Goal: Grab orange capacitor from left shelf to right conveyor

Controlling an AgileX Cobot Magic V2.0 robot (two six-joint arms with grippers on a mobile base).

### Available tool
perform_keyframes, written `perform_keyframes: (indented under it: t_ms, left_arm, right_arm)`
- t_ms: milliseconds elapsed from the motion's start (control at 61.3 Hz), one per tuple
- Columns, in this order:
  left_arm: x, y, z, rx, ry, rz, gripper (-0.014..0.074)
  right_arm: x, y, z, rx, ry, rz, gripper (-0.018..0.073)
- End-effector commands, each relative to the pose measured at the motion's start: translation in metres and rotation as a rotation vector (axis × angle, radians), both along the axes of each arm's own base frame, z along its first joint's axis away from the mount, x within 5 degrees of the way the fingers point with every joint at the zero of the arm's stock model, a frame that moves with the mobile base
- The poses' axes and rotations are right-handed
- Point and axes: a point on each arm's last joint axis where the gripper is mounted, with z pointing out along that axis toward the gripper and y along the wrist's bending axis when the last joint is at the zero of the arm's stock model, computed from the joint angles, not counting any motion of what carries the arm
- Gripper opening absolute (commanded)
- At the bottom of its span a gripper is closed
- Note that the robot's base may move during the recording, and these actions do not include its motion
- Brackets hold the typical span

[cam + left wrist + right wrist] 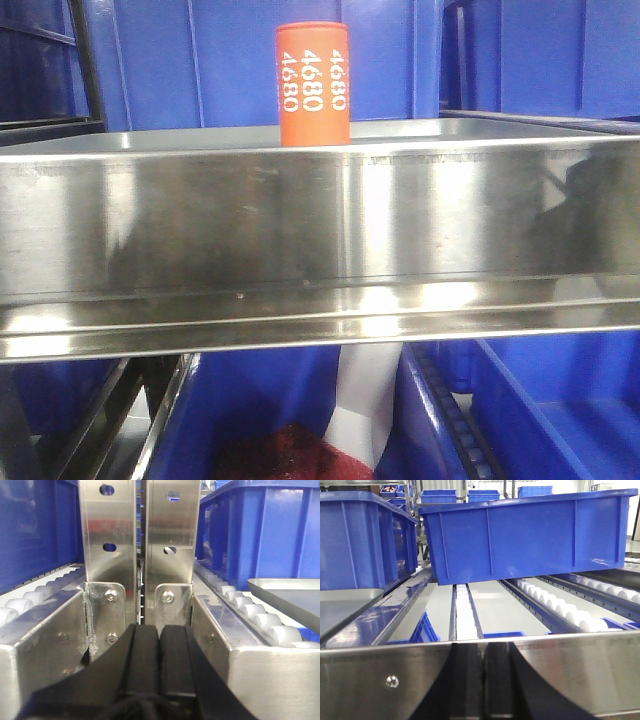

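The orange capacitor (313, 85) stands upright on the left shelf (320, 230), behind its tall shiny steel front lip, a little left of centre, with white "4680" down its side. Neither gripper shows in the front view. In the left wrist view my left gripper (160, 628) is shut with nothing between its black pads and faces two steel uprights (137, 535). In the right wrist view my right gripper (483, 647) is shut and empty, right against a steel rail (380, 675). The capacitor shows in neither wrist view. The right conveyor shows in the right wrist view.
Blue plastic bins (230, 60) stand behind and below the shelf. A tilted blue bin (530, 535) rests on white roller rails (560, 607) ahead of the right gripper. A shallow silver tray (290, 595) and roller tracks (255, 615) lie right of the left gripper.
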Motion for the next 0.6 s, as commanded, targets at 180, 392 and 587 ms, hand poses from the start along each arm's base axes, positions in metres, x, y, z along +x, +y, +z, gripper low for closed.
perform_keyframes:
  t_ms: [180,392,587]
  left_arm:
    - [0.000,0.000,0.001,-0.010,-0.076,-0.007,-0.0126]
    - [0.000,0.000,0.001,-0.010,-0.076,-0.007,-0.0126]
    - [0.000,0.000,0.001,-0.010,-0.076,-0.007,-0.0126]
  right_arm:
    - [-0.004,0.000,0.016,-0.014,-0.123,0.001,0.0049]
    - [-0.005,0.001,0.023,0.004,-0.201,0.007,0.0049]
    - [-0.013,0.002,0.047,0.118,-0.386,0.052,0.0049]
